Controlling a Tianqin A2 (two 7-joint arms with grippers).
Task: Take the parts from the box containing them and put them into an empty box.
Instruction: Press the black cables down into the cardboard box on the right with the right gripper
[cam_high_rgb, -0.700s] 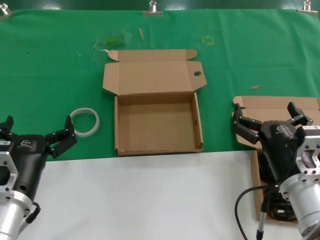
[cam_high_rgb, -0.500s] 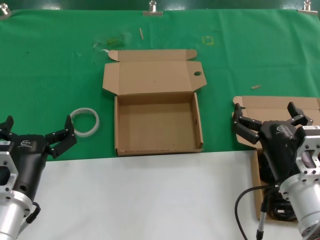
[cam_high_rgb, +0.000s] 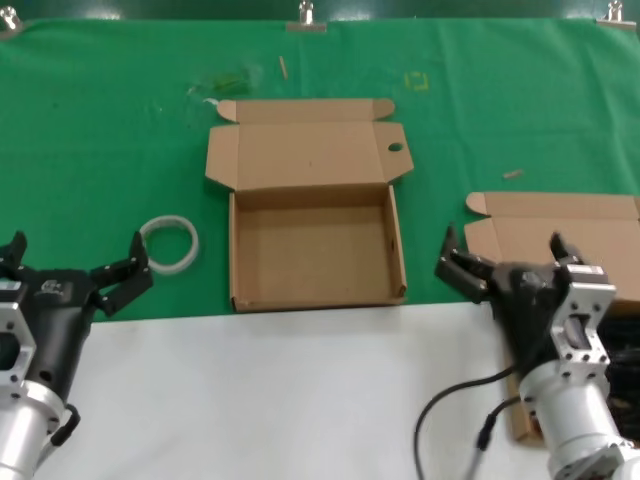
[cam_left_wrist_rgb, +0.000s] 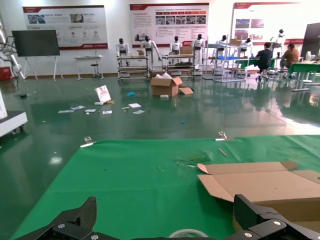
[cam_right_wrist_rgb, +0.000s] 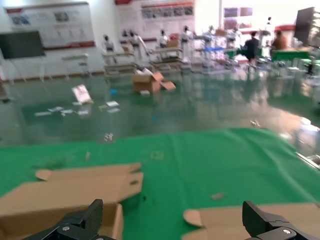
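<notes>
left gripper (cam_high_rgb: 70, 268) parked low at left, fingers spread, holding nothing, near white ring (cam_high_rgb: 168, 243) | empty box (cam_high_rgb: 314, 297) open at centre, lid with round hole folded back, ready to receive | right gripper (cam_high_rgb: 505, 262) fingers apart, empty, above far-left corner of box containing them (cam_high_rgb: 560, 232) | parts (cam_high_rgb: 628, 365) barely visible beside arm, mostly hidden

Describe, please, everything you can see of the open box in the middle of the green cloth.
The empty box is shallow, rectangular, of plain brown cardboard. Its hinged lid lies folded back flat on the green cloth, on the far side from the robot, with a small flap at each side and a narrow flap along its far edge. A round hole sits near the lid's right edge. Nothing is inside; the bare bottom shows. Its near wall ends at the border between the cloth and the white surface. No hand touches it.
</notes>
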